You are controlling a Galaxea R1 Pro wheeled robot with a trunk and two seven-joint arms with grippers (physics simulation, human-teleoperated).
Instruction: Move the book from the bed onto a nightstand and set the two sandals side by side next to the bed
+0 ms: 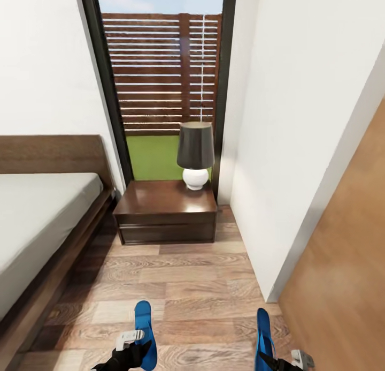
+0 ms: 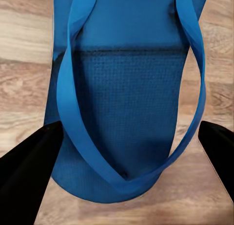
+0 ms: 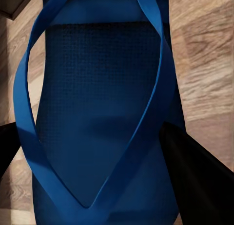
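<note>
While the bed (image 1: 37, 221) fills the floor's left edge and the nightstand (image 1: 166, 210) stands at its head corner under a lamp (image 1: 195, 152), the sandal step is in hand. The 2 sandals show low over the floor (image 1: 198, 290), well apart: the left sandal (image 1: 144, 328) sits between the spread fingers of the left gripper (image 1: 131, 345), seemingly pinched at its sides; the right sandal (image 1: 263, 336) at the right gripper (image 1: 286, 360), whose closure cannot be told. Next, both must be set down close together beside the bed.
</note>
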